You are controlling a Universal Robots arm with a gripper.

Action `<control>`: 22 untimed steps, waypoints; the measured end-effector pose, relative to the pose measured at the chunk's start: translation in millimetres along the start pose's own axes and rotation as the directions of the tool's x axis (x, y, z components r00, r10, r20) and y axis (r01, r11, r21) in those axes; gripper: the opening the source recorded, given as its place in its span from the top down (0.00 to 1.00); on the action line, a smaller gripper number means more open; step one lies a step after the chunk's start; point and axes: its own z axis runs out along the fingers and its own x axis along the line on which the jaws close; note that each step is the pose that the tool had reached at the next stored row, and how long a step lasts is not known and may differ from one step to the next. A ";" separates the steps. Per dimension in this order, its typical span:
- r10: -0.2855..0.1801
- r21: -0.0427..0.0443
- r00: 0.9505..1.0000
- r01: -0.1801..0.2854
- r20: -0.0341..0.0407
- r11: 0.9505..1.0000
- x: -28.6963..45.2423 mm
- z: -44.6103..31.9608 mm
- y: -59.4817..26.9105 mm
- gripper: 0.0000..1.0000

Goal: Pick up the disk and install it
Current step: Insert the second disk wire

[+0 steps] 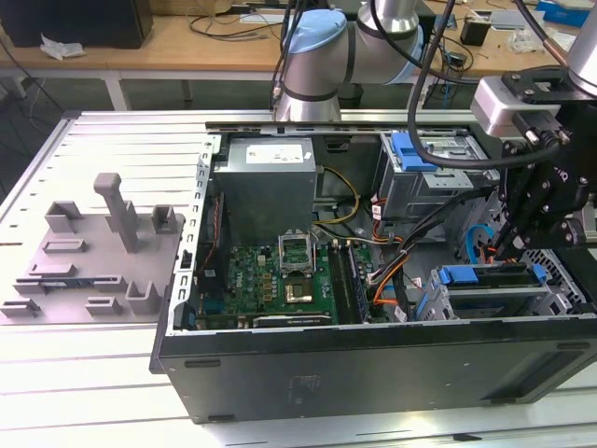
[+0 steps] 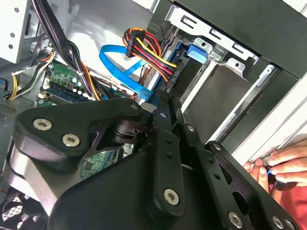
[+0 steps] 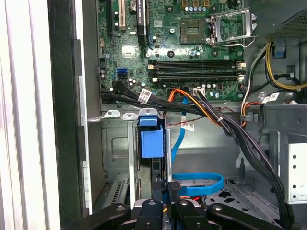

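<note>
- Currently the end effector (image 1: 508, 245) is hanging over the drive bays at the exterior view's right end of the open computer case (image 1: 373, 373), which is lying on its side on the slatted metal surface (image 1: 93, 401).
- In the first wrist view, the end effector (image 3: 165, 189) is sitting directly at the near edge of the disk (image 3: 151, 143). Whether it is clamped on that edge or standing apart from it cannot be told.
- The disk is standing on edge in a slot of the grey metal drive cage (image 3: 115, 143), between the case wall and the bundle of black cables (image 3: 249, 143).
- Only the blue plastic carrier frame and a dark narrow edge of the disk are facing the camera. Its label is facing away, so no writing on it can be read.
- White tags are showing on the cables (image 3: 145, 95) beside the motherboard (image 3: 192, 43). Their print is too small to make out.
- A white label is showing on the grey power supply (image 1: 266, 173), and it too is illegible.
- A separate blue plastic bracket (image 1: 410, 149) is lying on top of the upper drive cage, well apart from the end effector.
- A blue flat data cable (image 3: 201, 182) is looping just beside the disk on the case floor.
- A person's hands are holding a small dark object away from the case in the second wrist view.
- A grey fixture block (image 1: 93, 252) is standing on the surface at the exterior view's left, right beside the case.
</note>
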 end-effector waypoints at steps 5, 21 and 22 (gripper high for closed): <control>-0.003 0.000 1.000 0.003 0.000 1.000 0.0 1.2 0.0 0.84; -0.012 0.000 1.000 0.012 0.000 1.000 0.1 7.4 -0.7 0.84; -0.012 0.000 1.000 0.012 0.000 1.000 0.1 7.6 -0.7 0.84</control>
